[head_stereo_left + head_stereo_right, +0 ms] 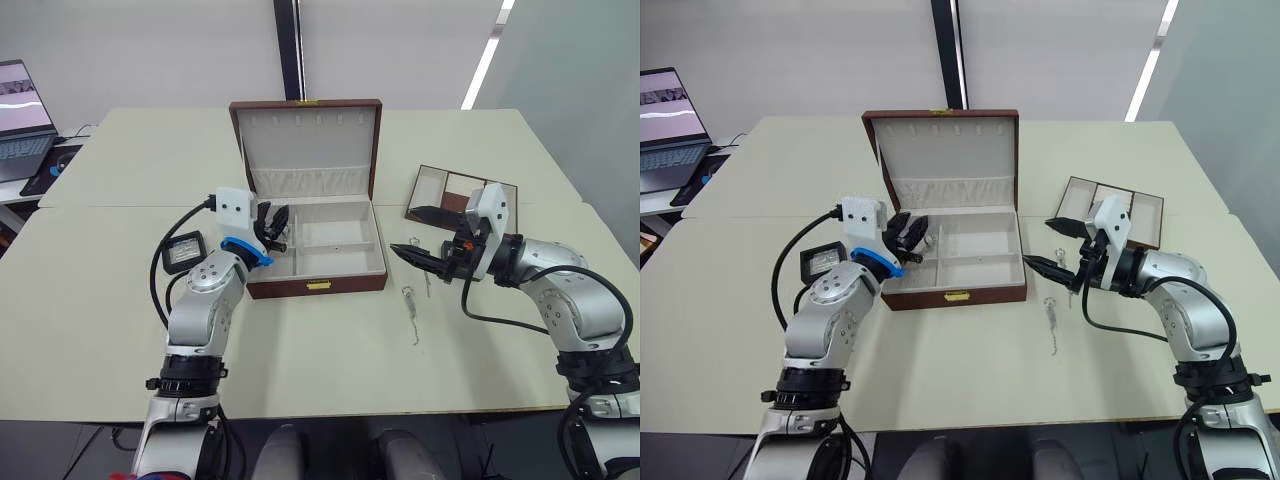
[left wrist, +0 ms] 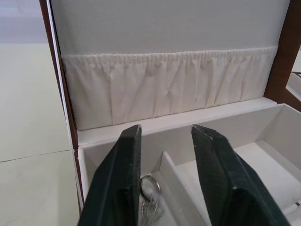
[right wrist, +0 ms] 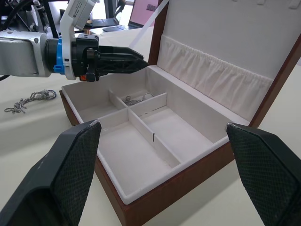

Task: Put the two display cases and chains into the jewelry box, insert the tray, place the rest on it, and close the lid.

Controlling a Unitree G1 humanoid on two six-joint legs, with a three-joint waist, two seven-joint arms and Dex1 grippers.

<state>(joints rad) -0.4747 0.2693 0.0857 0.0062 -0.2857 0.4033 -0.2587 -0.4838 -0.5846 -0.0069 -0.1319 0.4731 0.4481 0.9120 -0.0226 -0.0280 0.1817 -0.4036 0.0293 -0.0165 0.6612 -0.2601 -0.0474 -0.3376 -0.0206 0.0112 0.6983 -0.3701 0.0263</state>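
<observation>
Both black textured pincers, left pincer and right pincer, gape empty by the cream-lined wooden jewelry box.

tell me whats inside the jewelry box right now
The box holds one chain, lying in its small back-left compartment under the left gripper. The other compartments seen are bare. The left side is partly hidden behind the left arm in the head views.

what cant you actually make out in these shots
- Chain in the jewelry box: in the left wrist view the left gripper's fingers cover most of it and the frame edge cuts it off.
- Dark display case: the left arm hides part, contents unreadable.
- Tray: the right gripper partly blocks it.
</observation>
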